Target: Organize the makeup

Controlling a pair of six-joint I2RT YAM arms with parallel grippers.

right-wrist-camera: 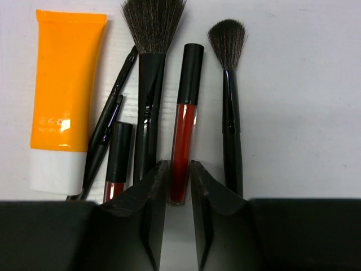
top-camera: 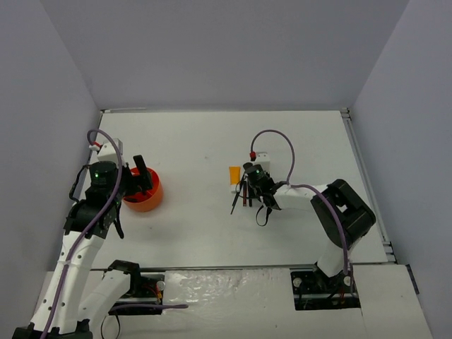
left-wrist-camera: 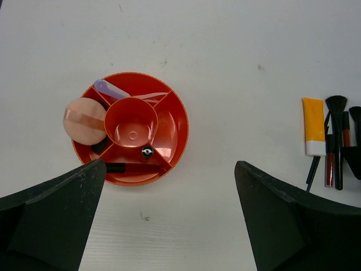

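Observation:
The makeup lies in a row on the white table: an orange-white tube (right-wrist-camera: 65, 96), a thin black pencil (right-wrist-camera: 110, 124), a short red gloss (right-wrist-camera: 117, 158), a large black brush (right-wrist-camera: 151, 84), a red lip gloss tube (right-wrist-camera: 185, 135) and a small brush (right-wrist-camera: 228, 101). My right gripper (right-wrist-camera: 179, 165) has its jaws closed against the lower end of the red lip gloss tube, low on the table (top-camera: 248, 185). My left gripper (left-wrist-camera: 170, 164) is wide open and empty, above the table beside the round orange tub (left-wrist-camera: 180, 121). The tub holds a pale pink puff (left-wrist-camera: 84, 117) and a dark stick (left-wrist-camera: 127, 167).
The tub also holds a lilac piece (left-wrist-camera: 110, 88) and a small dark round item (left-wrist-camera: 147, 151). In the top view the tub (top-camera: 145, 201) sits at the left and the orange-white tube (top-camera: 234, 174) at the centre. Grey walls enclose the table.

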